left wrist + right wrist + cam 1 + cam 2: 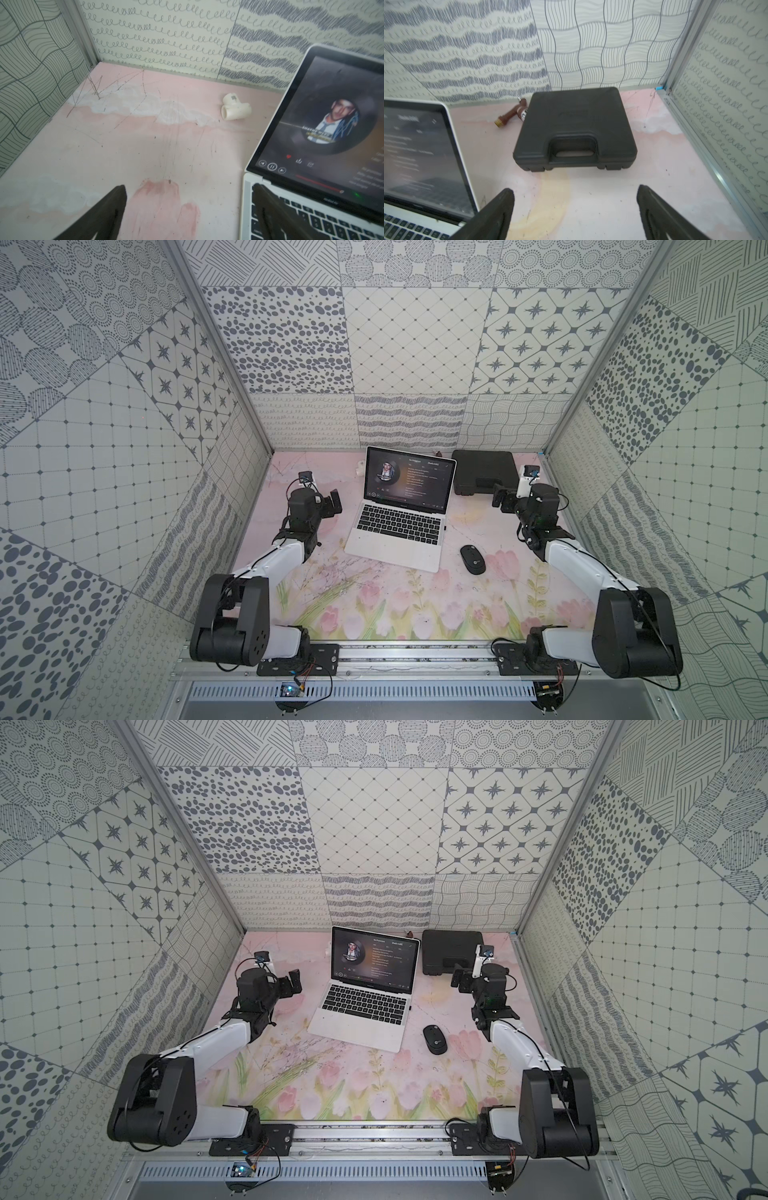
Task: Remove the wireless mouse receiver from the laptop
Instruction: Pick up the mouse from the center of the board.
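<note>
On the desk [374, 605], which is painted with pink flowers, the laptop [392, 549] stands open near the middle, a little toward the far wall. Its dark screen shows a round portrait and some lines of text. At the right edge of its base, beside the keyboard, the wireless mouse receiver [445, 527] sticks out as a tiny black stub. It is plugged into the side of the laptop, and both top views show it there. A black mouse [473, 559] lies on the desk near the front right corner of the laptop, apart from it.

Right of the screen, a black case [575, 126] with a moulded handle lies flat. A brown fitting [512, 113] with a brass end lies just beside the case, close to the back wall; I cannot tell if the two touch. A white pipe tee [234, 109] lies left of the screen, also near the back wall.

The left end effector [189, 188] hovers left of the laptop with its fingers spread wide, gripping nothing. The right end effector [574, 189] hovers right of the laptop, in front of the case. It is equally spread and free, apart from the receiver.
</note>
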